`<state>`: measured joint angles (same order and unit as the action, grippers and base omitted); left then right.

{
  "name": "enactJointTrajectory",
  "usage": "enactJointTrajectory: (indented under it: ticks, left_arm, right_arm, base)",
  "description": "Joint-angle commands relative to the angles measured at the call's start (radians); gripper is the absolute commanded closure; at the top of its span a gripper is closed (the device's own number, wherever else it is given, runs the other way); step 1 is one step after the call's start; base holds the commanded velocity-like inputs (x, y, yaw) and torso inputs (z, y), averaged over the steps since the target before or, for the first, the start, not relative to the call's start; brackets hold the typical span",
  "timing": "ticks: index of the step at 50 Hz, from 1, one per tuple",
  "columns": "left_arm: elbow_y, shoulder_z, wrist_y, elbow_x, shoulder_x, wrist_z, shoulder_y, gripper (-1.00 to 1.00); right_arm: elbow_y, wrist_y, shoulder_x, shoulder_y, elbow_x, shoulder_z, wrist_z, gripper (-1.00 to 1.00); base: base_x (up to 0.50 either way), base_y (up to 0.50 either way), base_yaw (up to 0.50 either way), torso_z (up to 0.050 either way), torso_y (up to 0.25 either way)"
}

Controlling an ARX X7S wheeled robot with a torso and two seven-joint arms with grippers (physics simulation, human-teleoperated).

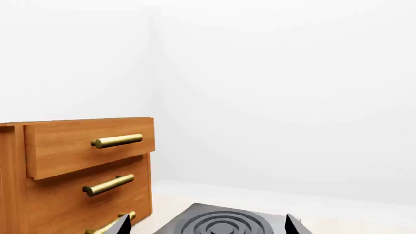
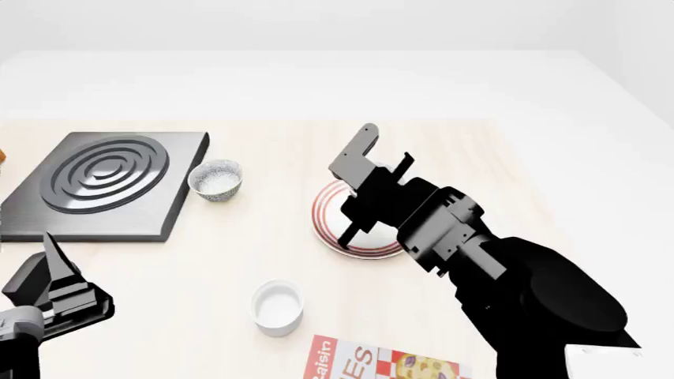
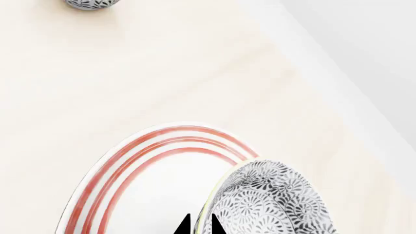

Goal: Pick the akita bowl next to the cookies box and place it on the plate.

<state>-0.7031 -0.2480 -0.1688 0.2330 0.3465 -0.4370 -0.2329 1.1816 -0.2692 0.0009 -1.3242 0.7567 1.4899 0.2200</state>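
1. Cookies box [image 2: 384, 364]: seen at the near edge of the table [image 2: 263, 260] in the head view, lying flat and partly cut off by the frame.
2. Left end effector [image 2: 47, 272]: held low at the near left of the head view, fingers pointed away toward the stove plate; in its wrist view two dark finger tips are seen set apart with nothing between them.
3. White cup [image 2: 278, 305]: placed upright just beyond the cookies box, apart from it.
4. Right arm: extended forward and leftward from the near right, wrist bent down over the plate.
5. Right end effector [image 3: 199, 225]: fingers drawn close together, the rim of the akita bowl [image 3: 270, 202] pinched between them.
6. Akita bowl: held tilted over the plate [image 3: 123, 170]; contact with the plate cannot be judged.
7. Second speckled bowl [image 2: 215, 179]: set upright beyond, beside the stove plate [image 2: 106, 183].
8. Wooden drawer unit [image 1: 78, 170]: recorded in the left wrist view to the left of the stove plate, with brass handles.
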Motion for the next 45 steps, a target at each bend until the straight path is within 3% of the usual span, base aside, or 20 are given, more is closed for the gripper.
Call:
enactJointTrajectory:
  ticks: [1,20,27,45]
  left_arm:
    - [0.000,-0.006,0.002,0.000,-0.003,-0.011,-0.002,-1.00]
    - [-0.011,-0.007,0.007,-0.001,0.004,-0.015,-0.012,-1.00]
    - [-0.010,-0.009,0.010,0.001,0.005,-0.018,-0.013,-1.00]
    - [-0.002,-0.012,0.019,0.018,0.004,-0.019,-0.009,-1.00]
  right_arm:
    - [-0.009,-0.011,-0.001,0.000,-0.009,-0.003,0.015,1.00]
    - [-0.019,-0.019,-0.001,0.002,-0.001,0.000,0.027,1.00]
    - [-0.016,-0.019,-0.001,0.000,-0.002,0.000,0.029,1.00]
    - [-0.014,-0.020,-0.001,0.004,0.000,-0.002,0.027,1.00]
  base:
    - [0.00,0.00,0.00,0.000,0.000]
    - [0.00,0.00,0.00,0.000,0.000]
    - [0.00,0.00,0.00,0.000,-0.224]
    - [0.00,0.00,0.00,0.000,0.000]
